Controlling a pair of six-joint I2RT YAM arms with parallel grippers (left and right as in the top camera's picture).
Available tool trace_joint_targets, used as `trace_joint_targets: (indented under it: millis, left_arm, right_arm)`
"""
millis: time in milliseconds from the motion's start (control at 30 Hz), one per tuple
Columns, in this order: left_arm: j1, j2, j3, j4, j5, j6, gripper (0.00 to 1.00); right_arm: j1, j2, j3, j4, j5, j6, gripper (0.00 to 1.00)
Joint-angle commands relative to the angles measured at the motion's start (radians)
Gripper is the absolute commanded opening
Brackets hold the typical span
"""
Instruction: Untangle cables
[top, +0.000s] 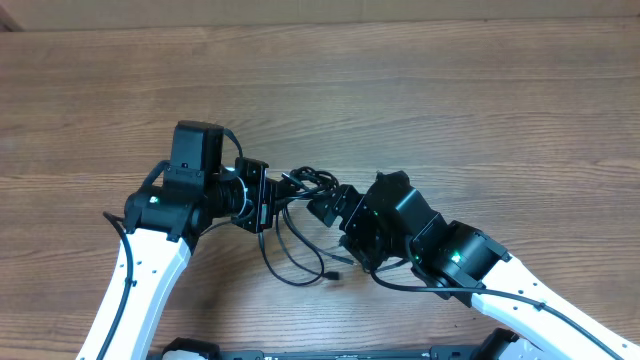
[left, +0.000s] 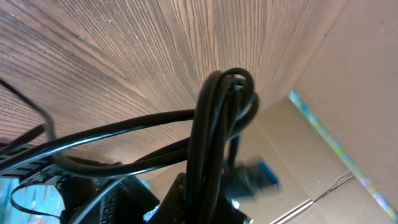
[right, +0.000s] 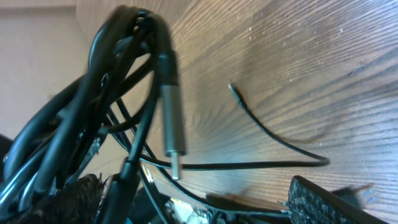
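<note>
The cables (top: 303, 184) are a bunch of thin black cords held above the wooden table between my two grippers. Loops hang toward the front, and one small plug end (top: 330, 272) hangs above the table. My left gripper (top: 268, 196) is shut on the bundle. In the left wrist view the cords (left: 214, 124) rise from its jaws (left: 205, 211) into a tight loop. My right gripper (top: 325, 206) is at the bundle's right side. In the right wrist view its padded fingers (right: 193, 208) stand wide apart. The cords (right: 118, 68) crowd against the left finger. A silvery-tipped jack plug (right: 173, 124) hangs down.
A loose cord end (right: 234, 88) curves over the wood in the right wrist view. A thicker black arm cable (top: 420, 288) runs by the right arm. Cardboard (left: 354, 74) and a blurred blue object (left: 260, 174) show in the left wrist view.
</note>
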Motion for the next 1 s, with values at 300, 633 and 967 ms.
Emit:
trace_joint_targets:
  millis: [300,633,967]
  left_arm:
    - [-0.040,-0.023,0.030,-0.067,0.123,0.168,0.04]
    - [-0.039,-0.023,0.030,-0.060,0.174,0.259,0.04]
    - [0.024,-0.023,0.030,0.031,0.240,0.303,0.04]
  right_arm:
    - [-0.007,0.000,-0.004,0.079,0.218,0.148,1.00]
    - [-0.024,0.000,-0.004,0.015,0.391,0.115,0.54]
    - [-0.106,0.000,-0.004,-0.393,0.443,0.027,0.04]
